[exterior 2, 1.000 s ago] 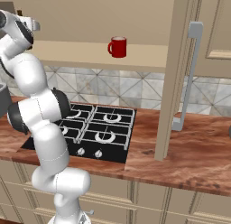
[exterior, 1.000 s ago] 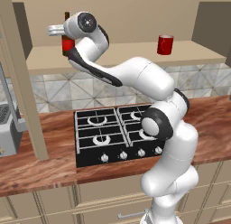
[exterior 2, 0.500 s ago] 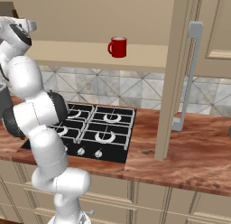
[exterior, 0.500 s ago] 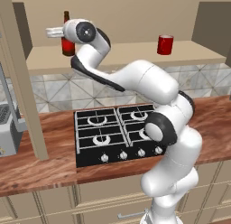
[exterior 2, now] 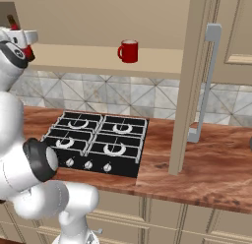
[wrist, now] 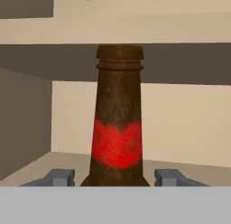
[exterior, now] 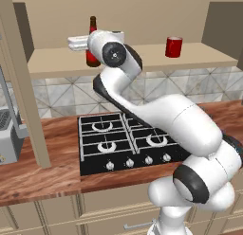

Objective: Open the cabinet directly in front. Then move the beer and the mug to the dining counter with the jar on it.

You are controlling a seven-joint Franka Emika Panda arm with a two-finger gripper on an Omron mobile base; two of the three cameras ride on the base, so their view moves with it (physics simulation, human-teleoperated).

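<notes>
The cabinet stands open, its doors [exterior: 21, 87] [exterior 2: 194, 80] swung out to either side of its shelf [exterior: 142, 56]. The beer [exterior: 92, 28], a brown bottle with a red label, stands at the left of that shelf. My gripper [exterior: 90, 51] is shut on the beer at its middle. In the hand view the beer [wrist: 117, 128] rises between my gripper's [wrist: 115, 175] two fingertips [wrist: 61, 175]. The red mug [exterior: 173, 46] [exterior 2: 129, 51] sits on the shelf's right part, well apart from my gripper. The dining counter and the jar are out of view.
A black hob [exterior: 126, 144] lies in the wood worktop [exterior 2: 206, 164] below the shelf. The right door's silver bar handle [exterior 2: 206, 80] hangs out over the worktop. A grey appliance [exterior: 7, 139] sits at the far left.
My hand has drawn to the right along the shelf, and the beer has come with it. The mug and doors have stayed put.
</notes>
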